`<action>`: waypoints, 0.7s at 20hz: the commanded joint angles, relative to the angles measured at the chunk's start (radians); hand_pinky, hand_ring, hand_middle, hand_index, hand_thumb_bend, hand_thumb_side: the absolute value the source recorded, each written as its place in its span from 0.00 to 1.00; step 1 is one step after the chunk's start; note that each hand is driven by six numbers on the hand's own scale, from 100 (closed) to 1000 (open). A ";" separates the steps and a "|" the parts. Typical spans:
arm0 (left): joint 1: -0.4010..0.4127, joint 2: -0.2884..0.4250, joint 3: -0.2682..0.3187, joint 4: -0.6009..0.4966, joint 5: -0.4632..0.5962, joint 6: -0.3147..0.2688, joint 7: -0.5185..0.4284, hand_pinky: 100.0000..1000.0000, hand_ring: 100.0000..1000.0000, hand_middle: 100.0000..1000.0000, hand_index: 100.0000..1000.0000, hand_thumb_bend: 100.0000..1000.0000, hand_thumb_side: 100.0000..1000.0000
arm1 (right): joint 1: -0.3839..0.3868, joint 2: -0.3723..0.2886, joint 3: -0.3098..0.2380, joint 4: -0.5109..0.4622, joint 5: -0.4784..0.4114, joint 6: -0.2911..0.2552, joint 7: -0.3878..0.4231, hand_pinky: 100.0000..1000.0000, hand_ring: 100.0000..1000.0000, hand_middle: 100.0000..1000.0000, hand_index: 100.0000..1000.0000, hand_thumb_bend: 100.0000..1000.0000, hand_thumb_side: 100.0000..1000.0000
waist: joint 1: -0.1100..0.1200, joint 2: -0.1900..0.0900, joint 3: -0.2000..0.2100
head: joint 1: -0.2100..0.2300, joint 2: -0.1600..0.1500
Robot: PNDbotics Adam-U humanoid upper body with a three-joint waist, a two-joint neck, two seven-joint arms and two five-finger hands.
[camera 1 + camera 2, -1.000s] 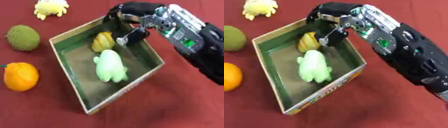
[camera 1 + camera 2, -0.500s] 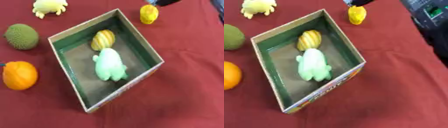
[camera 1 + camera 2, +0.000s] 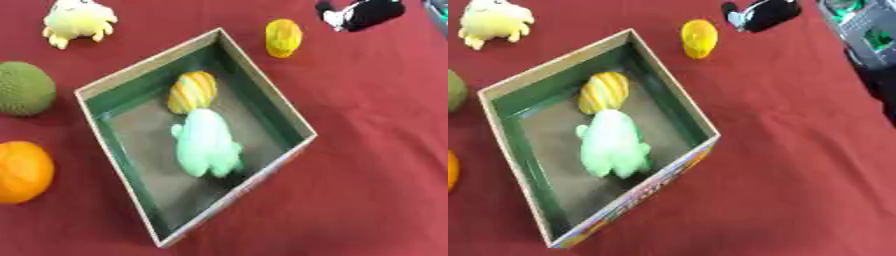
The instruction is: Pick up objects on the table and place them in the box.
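Note:
A cardboard box with a green inside stands askew mid-table. Inside lie a pale green plush toy and, just beyond it, a yellow-and-orange striped croissant. On the red cloth past the box's far corner sits a small yellow object, with part of my right hand to its right. A yellow plush, a green spiky ball and an orange lie left of the box. Only my right forearm and part of its hand show, at the upper right edge. My left hand is not visible.
Bare red cloth stretches to the right of the box and in front of it. The loose toys ring the box's left and far sides.
My right hand, which hovered over the box's far corner by the striped croissant, has drawn back up and to the right, partly out of the picture. The camera has also shifted.

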 commanded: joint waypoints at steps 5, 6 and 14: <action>-0.003 0.033 0.030 -0.041 -0.014 0.004 0.017 0.71 0.71 0.60 0.80 0.03 0.78 | -0.050 0.015 -0.007 0.051 0.014 -0.031 0.003 0.90 0.93 0.83 0.90 0.09 0.14 | 0.008 -0.007 0.006 | -0.021 -0.038; -0.005 0.033 0.029 -0.041 -0.013 0.005 0.016 0.71 0.71 0.60 0.80 0.03 0.78 | -0.055 0.022 -0.006 0.061 0.020 -0.032 0.001 0.90 0.93 0.83 0.90 0.10 0.14 | 0.007 -0.004 0.007 | -0.021 -0.040; -0.012 0.028 0.031 -0.040 -0.010 0.003 0.021 0.71 0.71 0.59 0.79 0.03 0.79 | -0.072 0.058 0.000 0.124 0.062 -0.050 -0.003 0.90 0.93 0.83 0.90 0.13 0.17 | 0.000 0.022 0.022 | -0.016 -0.043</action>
